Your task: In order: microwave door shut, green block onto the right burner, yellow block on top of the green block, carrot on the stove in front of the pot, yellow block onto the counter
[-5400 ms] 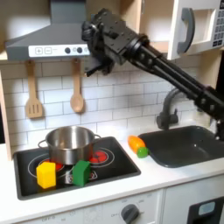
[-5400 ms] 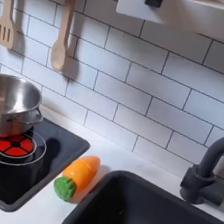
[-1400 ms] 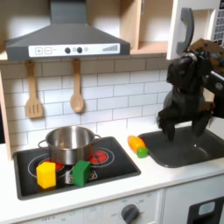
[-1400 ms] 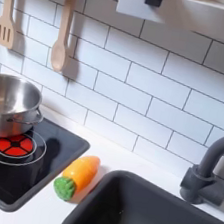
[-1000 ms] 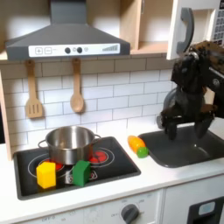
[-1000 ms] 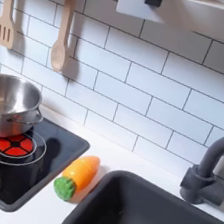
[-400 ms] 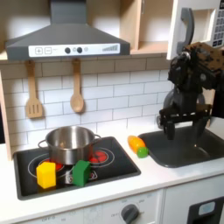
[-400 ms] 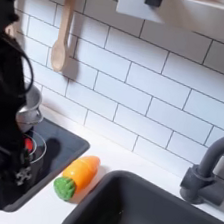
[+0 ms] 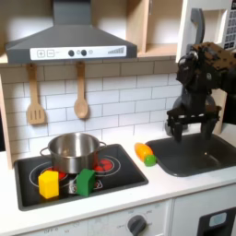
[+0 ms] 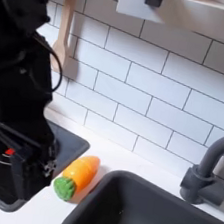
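Hovering your spread, empty claw (image 9: 193,126) over the sink (image 9: 198,157) leaves the green block (image 9: 85,181) on the stove (image 9: 28,195), in front of the pot (image 9: 73,147), unobstructed for pickup.

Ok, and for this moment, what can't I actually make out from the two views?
- Microwave door: cut off by the first exterior view's right edge and partly behind the arm; how far it stands open is unclear.
- Pot: in the second exterior view the dark, blurred arm covers it and most of the stove.
- Gripper: in the first exterior view the fingers look spread, but they are small and dark.
- Hood knobs: too small to read.
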Robot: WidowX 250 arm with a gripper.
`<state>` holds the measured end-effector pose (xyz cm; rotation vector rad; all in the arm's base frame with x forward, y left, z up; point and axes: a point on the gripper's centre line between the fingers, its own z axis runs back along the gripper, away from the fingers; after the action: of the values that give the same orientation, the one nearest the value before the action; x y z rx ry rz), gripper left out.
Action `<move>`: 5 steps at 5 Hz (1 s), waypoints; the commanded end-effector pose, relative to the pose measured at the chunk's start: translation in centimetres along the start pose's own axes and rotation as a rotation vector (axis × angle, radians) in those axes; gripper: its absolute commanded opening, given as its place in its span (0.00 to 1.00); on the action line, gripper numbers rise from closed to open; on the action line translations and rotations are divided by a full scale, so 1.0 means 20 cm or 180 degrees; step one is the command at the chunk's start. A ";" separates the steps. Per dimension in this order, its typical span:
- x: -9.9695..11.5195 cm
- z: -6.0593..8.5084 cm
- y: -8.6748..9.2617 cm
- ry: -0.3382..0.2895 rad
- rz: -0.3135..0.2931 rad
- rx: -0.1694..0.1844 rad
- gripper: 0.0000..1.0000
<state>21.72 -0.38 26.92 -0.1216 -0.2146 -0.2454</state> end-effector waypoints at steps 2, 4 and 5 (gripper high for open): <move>0.07 -0.05 -0.09 0.0098 -0.0083 -0.0094 1.00; 0.20 -0.08 -0.10 0.0113 -0.0043 -0.0134 1.00; 0.28 -0.08 -0.10 0.0104 -0.0018 -0.0116 1.00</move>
<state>26.84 -3.76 26.56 -0.1565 -0.1707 -0.2575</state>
